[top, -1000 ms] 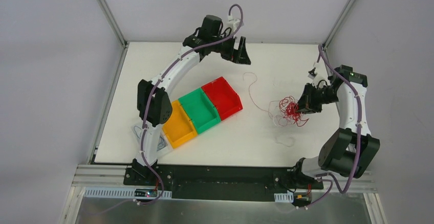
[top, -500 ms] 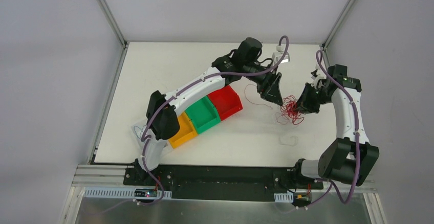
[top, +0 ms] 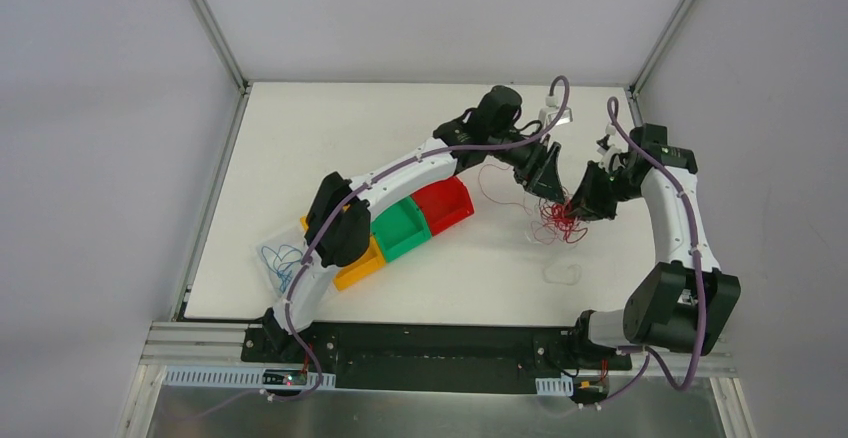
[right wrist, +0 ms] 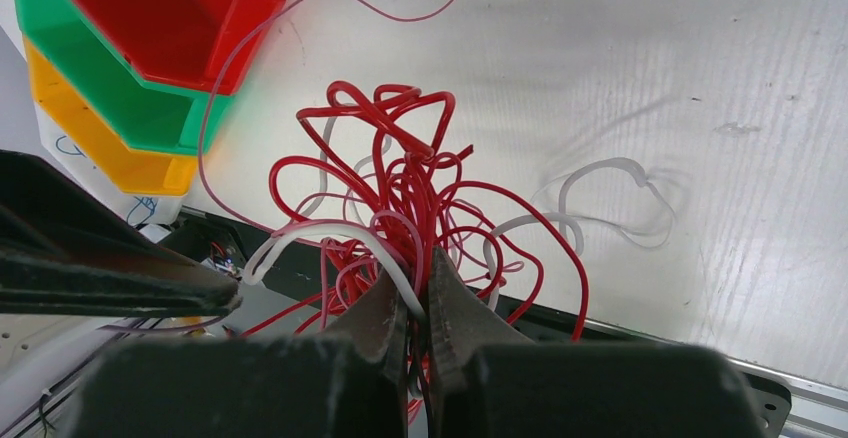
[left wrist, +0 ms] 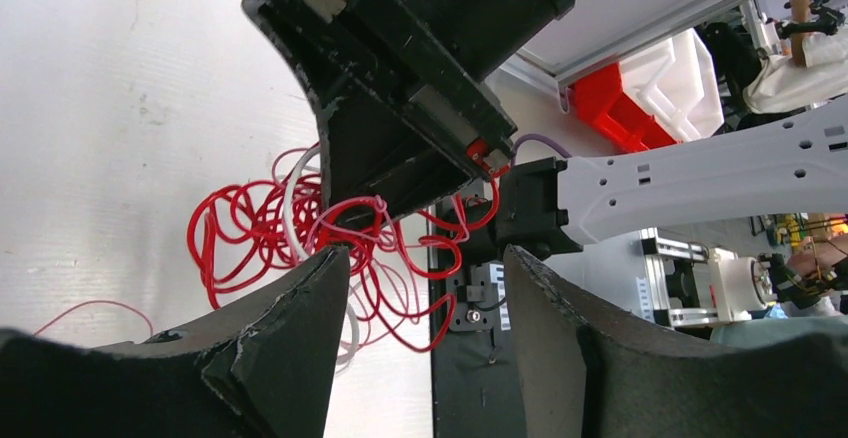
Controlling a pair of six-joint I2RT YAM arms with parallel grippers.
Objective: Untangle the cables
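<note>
Seen from above, the tangle of cables (top: 561,220), mostly bright red with some white, sits on the right half of the white counter (top: 330,138). The right end effector (top: 572,206) is pinched onto its upper edge, and the left end effector (top: 548,184) hangs just beside it on the far side. A thin pinkish strand (top: 489,184) trails from the tangle toward the red bin (top: 446,204), which stands in a row with the green bin (top: 401,229) and the orange bin (top: 361,264). A loose white loop (top: 562,274) lies nearer the arms, and blue wires (top: 281,258) lie by the left arm's base. In the left wrist view, the left end effector (left wrist: 425,258) stands partly open. Its two fingers (left wrist: 290,348) are apart, with red loops of the cables (left wrist: 250,233) between and behind them and nothing clamped. The right end effector (left wrist: 372,201) grips the bundle from above. In the right wrist view, the right end effector (right wrist: 416,293) is closed tight on red and white strands of the cables (right wrist: 400,183). The bundle fans out above the counter (right wrist: 650,68), with the white loop (right wrist: 610,193) to the right and the three bins to the upper left.
</note>
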